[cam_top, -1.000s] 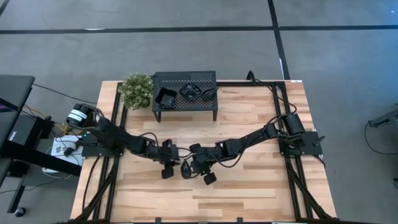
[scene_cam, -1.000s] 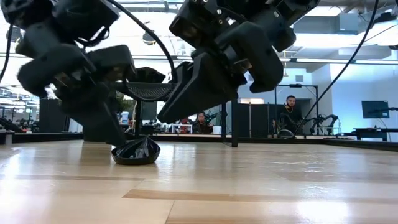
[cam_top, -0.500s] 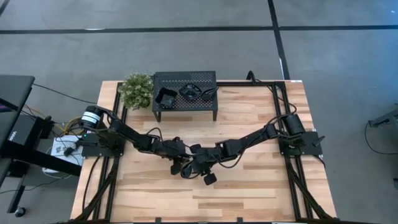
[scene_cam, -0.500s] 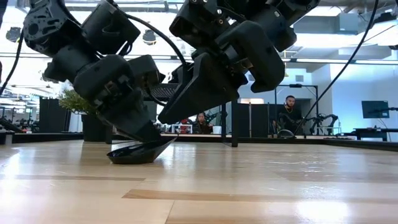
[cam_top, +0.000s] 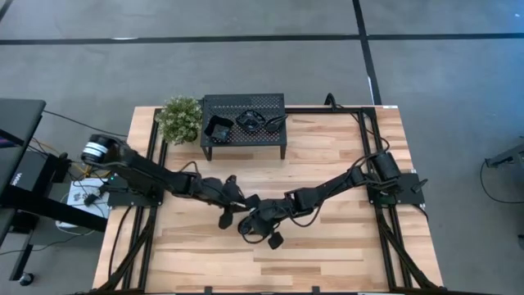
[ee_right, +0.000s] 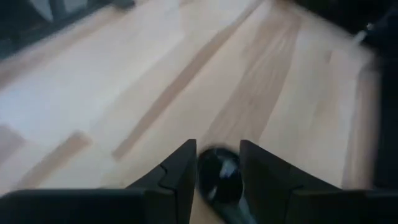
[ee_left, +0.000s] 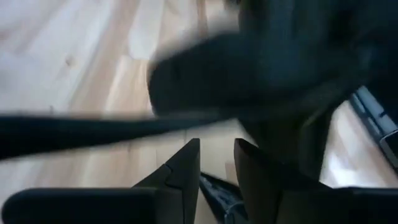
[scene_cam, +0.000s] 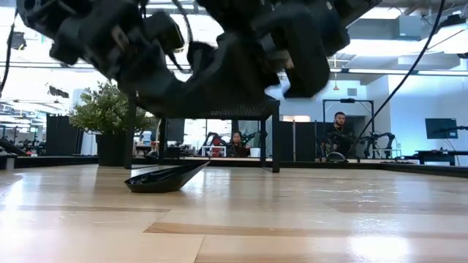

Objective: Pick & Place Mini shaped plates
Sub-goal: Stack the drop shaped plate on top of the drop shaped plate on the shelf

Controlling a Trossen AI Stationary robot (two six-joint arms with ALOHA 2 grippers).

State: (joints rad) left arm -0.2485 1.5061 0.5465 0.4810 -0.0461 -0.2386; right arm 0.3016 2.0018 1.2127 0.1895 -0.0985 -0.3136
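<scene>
Both sets of jaws are showing a narrow gap, each framing a dark glossy plate (ee_right: 219, 177) whose outline is blurring away. A leaf-shaped plate (scene_cam: 164, 177) is lying mid-surface (cam_top: 327, 254), beneath the left gripper (cam_top: 236, 205) and right gripper (cam_top: 250, 230). People are sitting in the room behind.

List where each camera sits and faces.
High view: overhead, straight down on the table; both arms meet mid-table.
Low view: table-top height, level toward the stand and room; arms overhead, plate below.
Left wrist view: on left arm, past the left gripper toward the table.
Right wrist view: on right arm, past the right gripper toward the table.
Shared: high and low both show the stand and plant.
</scene>
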